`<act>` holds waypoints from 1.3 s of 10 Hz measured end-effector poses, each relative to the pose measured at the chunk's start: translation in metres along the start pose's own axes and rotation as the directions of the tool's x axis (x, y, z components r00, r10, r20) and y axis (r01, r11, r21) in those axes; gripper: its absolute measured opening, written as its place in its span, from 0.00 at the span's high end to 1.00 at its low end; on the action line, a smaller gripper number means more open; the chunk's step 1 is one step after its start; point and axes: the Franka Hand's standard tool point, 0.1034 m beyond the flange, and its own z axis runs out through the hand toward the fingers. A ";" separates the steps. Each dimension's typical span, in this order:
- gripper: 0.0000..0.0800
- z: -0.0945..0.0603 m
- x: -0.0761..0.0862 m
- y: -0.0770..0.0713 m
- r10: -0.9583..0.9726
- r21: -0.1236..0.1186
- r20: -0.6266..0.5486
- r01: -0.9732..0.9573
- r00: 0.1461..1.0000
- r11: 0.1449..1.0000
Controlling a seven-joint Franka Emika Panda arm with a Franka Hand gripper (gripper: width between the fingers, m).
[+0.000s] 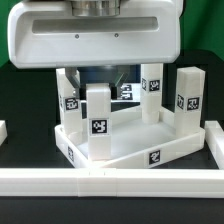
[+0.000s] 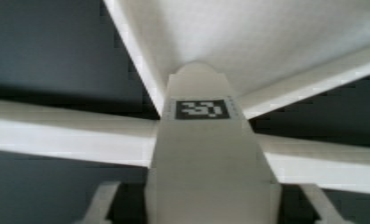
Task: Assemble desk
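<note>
Four white square legs stand upright on the tabletop [image 1: 118, 150], a white rimmed tray that lies on the dark table [image 1: 20, 100] near the exterior view's bottom edge. One leg [image 1: 98, 120] rises at the tabletop's near corner on the exterior view's left, a black-and-white tag on its front face; a second leg [image 1: 190, 100] stands at the near corner on the exterior view's right, also tagged. A third leg [image 1: 69, 92] stands at the far corner on that view's left and a fourth leg [image 1: 152, 90] at the far corner on that view's right, each showing a tag. Another tag sits on the tabletop's near rim. The gripper [image 1: 100, 72] hangs over the tabletop; its fingers are closed on the top of the leg at the near corner on the exterior view's left. In the wrist view a tagged leg [image 2: 208, 150] fills the middle, close to the camera and blurred, with white rim edges of the tabletop [image 2: 57, 125] crossing behind it over the dark table. Just in front of the tabletop's near edge a long white rail [image 1: 110, 182] runs across the exterior view, with another rail lying on the table and running back at its right end.
</note>
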 end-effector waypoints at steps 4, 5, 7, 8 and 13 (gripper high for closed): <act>0.64 0.001 0.000 0.000 0.490 -0.001 0.000 -0.490 0.872 0.872; 0.64 0.001 0.000 0.000 0.591 -0.001 0.001 -0.591 0.807 0.807; 0.64 0.001 0.000 0.002 0.716 0.006 0.007 -0.716 0.698 0.698; 0.64 0.001 0.000 0.002 0.737 0.006 0.007 -0.737 0.675 0.675; 0.40 0.002 -0.002 0.002 0.610 -0.005 0.019 -0.610 0.792 0.792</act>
